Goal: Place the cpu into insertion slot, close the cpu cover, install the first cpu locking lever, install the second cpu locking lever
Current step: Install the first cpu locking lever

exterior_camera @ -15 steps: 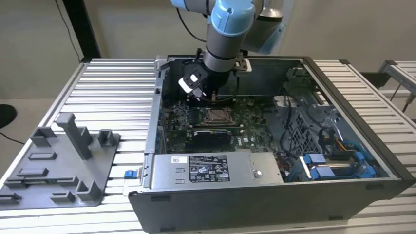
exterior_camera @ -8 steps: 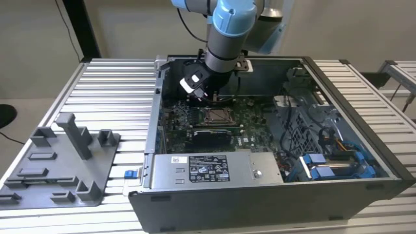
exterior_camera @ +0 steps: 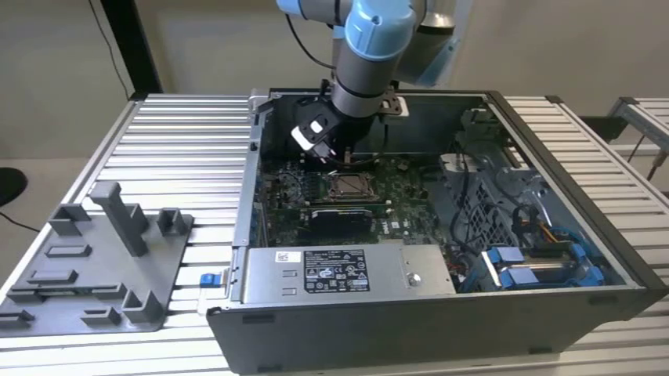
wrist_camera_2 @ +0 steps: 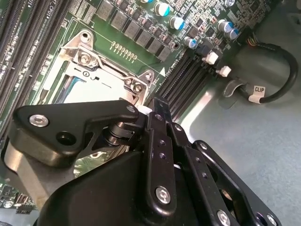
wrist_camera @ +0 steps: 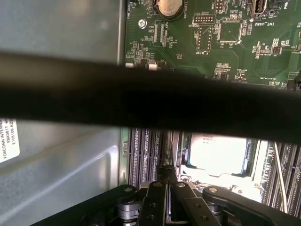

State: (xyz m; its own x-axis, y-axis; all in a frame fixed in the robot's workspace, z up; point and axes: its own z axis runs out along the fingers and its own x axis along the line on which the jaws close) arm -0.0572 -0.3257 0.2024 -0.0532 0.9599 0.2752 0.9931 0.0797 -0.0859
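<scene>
The cpu (wrist_camera: pixel 218 153) lies flat in the insertion slot (exterior_camera: pixel 348 186), its silvery top showing through the window of the cpu cover (wrist_camera_2: pixel 96 70). The cover lies down over the chip, and its screws and hinge end show in the second wrist view. My gripper (exterior_camera: pixel 337 159) hangs over the far edge of the socket, just behind it in the exterior view. Its black fingers (wrist_camera: pixel 157 200) sit close together with nothing visible between them. In the second wrist view, the gripper's black linkage (wrist_camera_2: pixel 155 155) hides the near half of the socket.
A grey labelled power-supply box (exterior_camera: pixel 350 270) sits at the case front. Blue drive bays (exterior_camera: pixel 544 262) and cables are on the exterior view's right. A grey fixture tray (exterior_camera: pixel 94 266) lies on the table. Black memory slots (wrist_camera_2: pixel 188 70) and a clipped black cable (wrist_camera_2: pixel 277 89) flank the socket.
</scene>
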